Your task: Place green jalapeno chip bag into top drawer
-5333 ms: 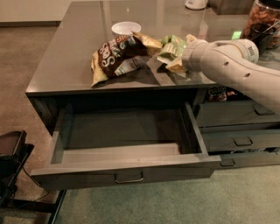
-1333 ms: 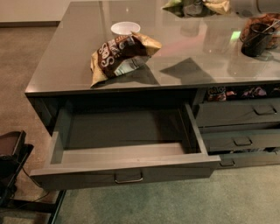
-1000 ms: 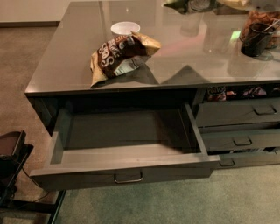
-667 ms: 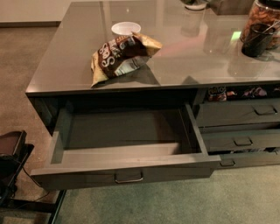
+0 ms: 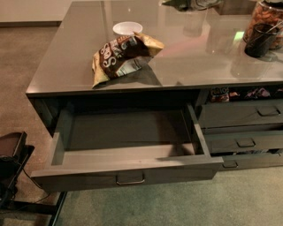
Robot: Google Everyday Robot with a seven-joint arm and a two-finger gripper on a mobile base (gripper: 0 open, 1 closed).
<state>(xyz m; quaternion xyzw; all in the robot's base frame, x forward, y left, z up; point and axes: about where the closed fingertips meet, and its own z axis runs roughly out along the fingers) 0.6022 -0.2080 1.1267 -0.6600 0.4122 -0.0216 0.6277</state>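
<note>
The green jalapeno chip bag [image 5: 179, 5] shows only as a crumpled green sliver at the top edge, above the far side of the table. My gripper [image 5: 201, 3] is out of view beyond the frame edge, and it holds the bag up off the tabletop. The top drawer [image 5: 128, 174] is pulled wide open at the front left of the cabinet. Its shallow grey-green inside holds nothing, and its front carries a small metal bar handle [image 5: 130, 180]. The gripper and bag are far behind the drawer and to its right.
A larger brown-and-gold chip bag [image 5: 124, 55] lies on the glossy tabletop [image 5: 66, 57] above the drawer, with a white bowl [image 5: 127, 28] behind it. A snack jar [image 5: 267, 15] and dark cup [image 5: 260, 39] stand at the right. Narrower drawers [image 5: 241, 115] stack on the right. Black equipment [image 5: 11, 154] sits on the floor at the left.
The gripper lifted the green bag off the table beside the brown bag and carried it up and back to the top edge. The bag left the frame, then showed again.
</note>
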